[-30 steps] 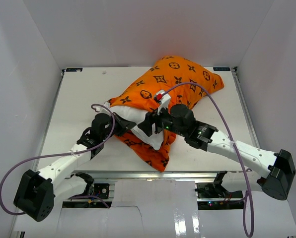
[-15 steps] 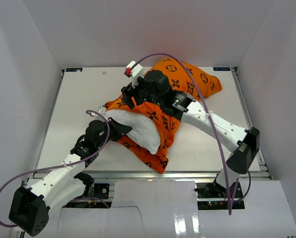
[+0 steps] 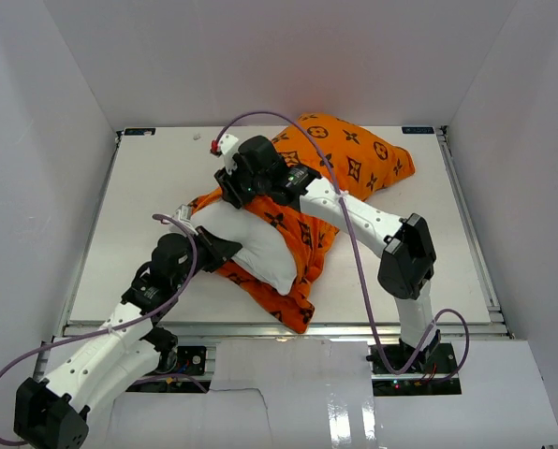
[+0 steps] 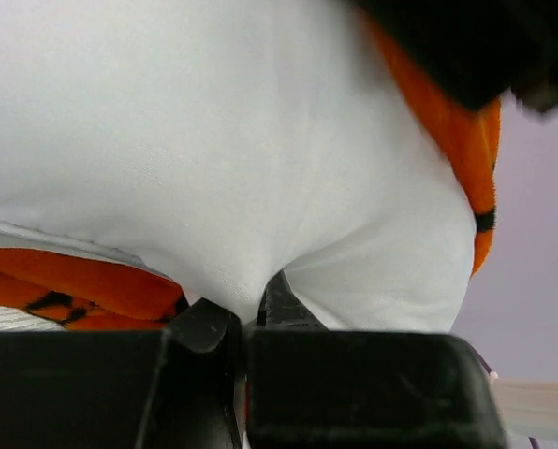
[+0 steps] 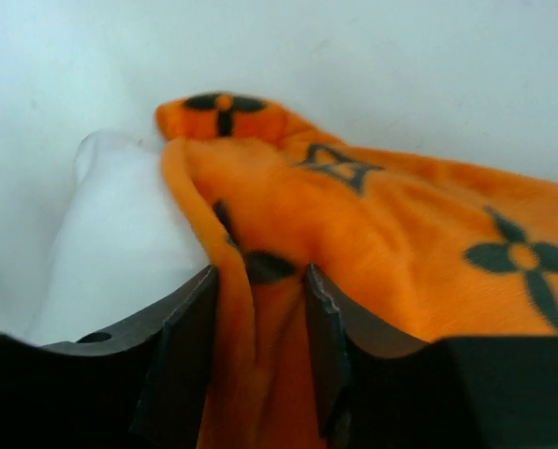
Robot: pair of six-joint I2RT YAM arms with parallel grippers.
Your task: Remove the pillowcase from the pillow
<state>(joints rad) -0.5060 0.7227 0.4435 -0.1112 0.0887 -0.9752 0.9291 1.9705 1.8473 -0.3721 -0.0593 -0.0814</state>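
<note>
Lying across the middle of the flat white table (image 3: 148,178), the large plump white pillow (image 3: 256,245) sits partly inside the bright orange soft fabric pillowcase (image 3: 354,164) printed with black flower and star motifs. The far-right part of the bundle is fully covered in orange. The near-left end of the pillow bulges out bare, with orange cloth under it and along its right side.

The left gripper (image 3: 232,248) reaches in from the near left. In the left wrist view its fingers (image 4: 204,327) are pressed almost together on a pucker of the pillow (image 4: 213,140), with an orange strip of pillowcase (image 4: 82,285) just below on the left.

The right gripper (image 3: 225,196) reaches over the bundle to its far-left edge. In the right wrist view the right gripper (image 5: 260,276) is closing around a raised fold of the pillowcase (image 5: 401,243), the cloth between its still open fingers. The bare pillow (image 5: 120,253) lies just left of that fold.
</note>
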